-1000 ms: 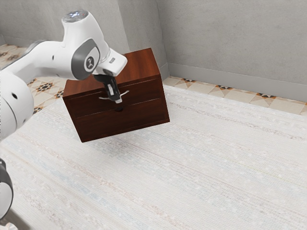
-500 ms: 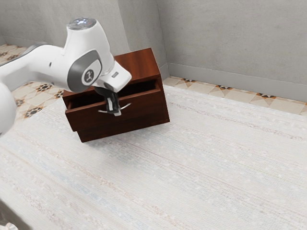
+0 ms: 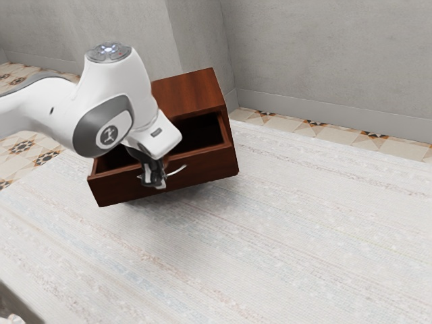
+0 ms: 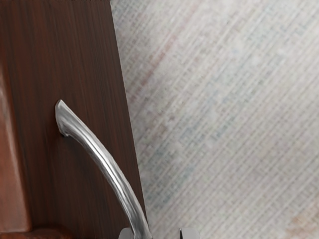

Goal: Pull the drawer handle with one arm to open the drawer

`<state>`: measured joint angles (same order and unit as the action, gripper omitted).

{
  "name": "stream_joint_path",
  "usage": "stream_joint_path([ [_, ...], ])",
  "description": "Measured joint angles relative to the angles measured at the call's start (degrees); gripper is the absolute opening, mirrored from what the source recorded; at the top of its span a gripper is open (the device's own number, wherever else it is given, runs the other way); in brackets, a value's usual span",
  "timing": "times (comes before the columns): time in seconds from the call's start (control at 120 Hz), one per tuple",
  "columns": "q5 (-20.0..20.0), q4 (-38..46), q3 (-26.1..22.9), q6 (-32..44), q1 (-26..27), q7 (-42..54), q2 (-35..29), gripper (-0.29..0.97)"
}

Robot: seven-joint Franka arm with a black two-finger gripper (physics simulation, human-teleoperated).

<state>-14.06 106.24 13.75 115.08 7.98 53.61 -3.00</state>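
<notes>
In the exterior view the dark wooden cabinet (image 3: 191, 88) stands on the pale woven rug (image 3: 304, 229) near the wall, toward the exterior view's left. Its drawer (image 3: 202, 167) is drawn well out of the body, so the dark hollow inside lies open to view. The silver handle (image 3: 173, 169) sits on the drawer's front panel. The pincer (image 3: 154, 179) is right on the handle, around its middle, but I cannot tell whether it is clenched around the bar or merely set against it. The white arm (image 3: 101, 118) comes in from the exterior view's left and bends sharply at the wrist. The hand points down and slightly forward over the drawer's front edge, with its bulk above the open cavity. I judge the pull to be well along, with the opening largely achieved. The next move calls for a straight draw along the drawer's own line of travel, with no sideways drift that might slip the bar or bind the runners. In the wrist view the handle (image 4: 99, 159) arcs off the dark drawer front (image 4: 65, 74), standing proud of the wood and running toward the hand. The rug (image 4: 224, 124) lies beyond the panel's edge.
</notes>
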Motion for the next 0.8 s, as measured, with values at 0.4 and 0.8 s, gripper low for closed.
stream_joint_path([
  [0.4, 0.0, 2.6, -0.2, 0.0, 1.3, -2.9, -2.7, 0.06],
  [0.8, 8.6, -20.9, -12.6, -17.2, -11.3, -3.8, -5.7, 0.42],
])
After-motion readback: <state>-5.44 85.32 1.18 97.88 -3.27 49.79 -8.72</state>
